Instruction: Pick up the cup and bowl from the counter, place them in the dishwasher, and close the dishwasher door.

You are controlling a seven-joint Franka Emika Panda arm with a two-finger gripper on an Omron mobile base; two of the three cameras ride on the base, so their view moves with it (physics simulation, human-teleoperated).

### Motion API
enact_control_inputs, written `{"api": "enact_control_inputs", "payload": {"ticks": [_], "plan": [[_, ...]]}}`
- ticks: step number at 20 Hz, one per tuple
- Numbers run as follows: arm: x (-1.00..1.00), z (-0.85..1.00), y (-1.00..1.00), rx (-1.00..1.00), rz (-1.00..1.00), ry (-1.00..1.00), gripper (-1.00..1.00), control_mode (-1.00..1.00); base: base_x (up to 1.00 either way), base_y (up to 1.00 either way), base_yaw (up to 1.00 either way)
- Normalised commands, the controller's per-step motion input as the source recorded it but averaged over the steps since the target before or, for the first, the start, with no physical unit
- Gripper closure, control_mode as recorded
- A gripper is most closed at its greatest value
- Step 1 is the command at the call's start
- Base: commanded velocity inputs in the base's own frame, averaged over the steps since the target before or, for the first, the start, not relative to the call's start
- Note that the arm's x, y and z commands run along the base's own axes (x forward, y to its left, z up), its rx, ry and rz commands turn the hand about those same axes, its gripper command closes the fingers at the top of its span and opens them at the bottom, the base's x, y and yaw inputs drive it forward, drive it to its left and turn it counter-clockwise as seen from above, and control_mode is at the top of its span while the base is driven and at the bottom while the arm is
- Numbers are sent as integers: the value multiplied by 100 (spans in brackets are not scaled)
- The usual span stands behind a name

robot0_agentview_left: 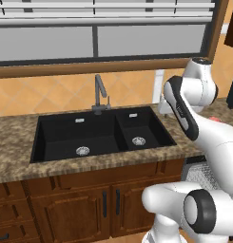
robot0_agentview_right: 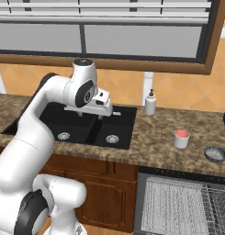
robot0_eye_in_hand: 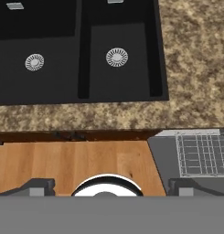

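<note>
Our gripper [robot0_agentview_right: 115, 113] hangs in front of the black sink [robot0_agentview_right: 93, 124] with its jaws wide apart and nothing in them. On the counter [robot0_agentview_right: 150, 137] off to the gripper's right, past the soap bottle [robot0_agentview_right: 150, 102], the cup [robot0_agentview_right: 181, 138] stands upright with its open mouth up, and the bowl [robot0_agentview_right: 215, 153] sits just beyond it, also open side up. Below them the dishwasher door [robot0_agentview_right: 143, 206] lies folded down flat, and the wire rack [robot0_agentview_right: 182, 206] of the dishwasher [robot0_eye_in_hand: 198, 157] has nothing in it that we can see.

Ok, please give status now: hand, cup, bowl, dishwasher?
Hand open, holding nothing, in front of sink. Cup and bowl on counter, untouched. Dishwasher open, rack out. Nothing in the way.
</note>
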Motion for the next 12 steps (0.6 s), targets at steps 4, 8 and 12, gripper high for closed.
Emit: {"api": "enact_control_inputs", "payload": {"ticks": [4,8,12], "plan": [[0,-28,-38,0,0,0,-100,-100,0,0,0],[0,-23,-38,0,0,0,-100,-100,0,0,0],[0,-21,-45,0,0,0,-100,-100,0,0,0]]}}
